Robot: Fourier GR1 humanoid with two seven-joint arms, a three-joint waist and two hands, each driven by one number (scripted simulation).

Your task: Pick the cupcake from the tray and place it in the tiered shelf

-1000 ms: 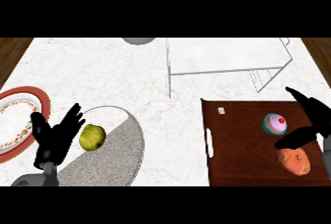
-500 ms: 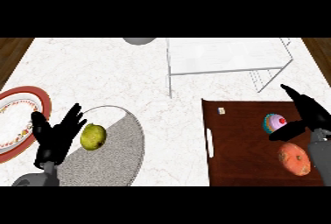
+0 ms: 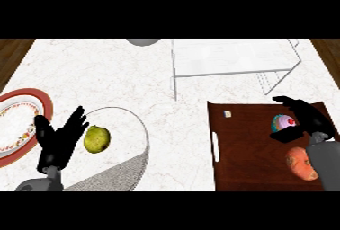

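Note:
The cupcake point(image 3: 285, 121), pink-topped with a teal wrapper and a red cherry, stands on the dark brown tray point(image 3: 249, 148) at the right. My right hand point(image 3: 304, 118) is right over it, fingers arched above and thumb below on its near side, not closed on it. The white wire tiered shelf point(image 3: 229, 63) stands at the back, just beyond the tray. My left hand point(image 3: 60, 141) rests open at the lower left, fingers up, beside a yellow-green pear point(image 3: 97, 139).
An orange fruit point(image 3: 303, 163) lies on the tray near my right forearm. The pear sits on a grey round placemat point(image 3: 126, 166). A red-rimmed patterned plate point(image 3: 16, 123) is at the left edge. A grey object point(image 3: 143, 41) shows at the back.
My right hand has moved left and down onto the cupcake, its fingers now arching over it. The left hand has stayed still.

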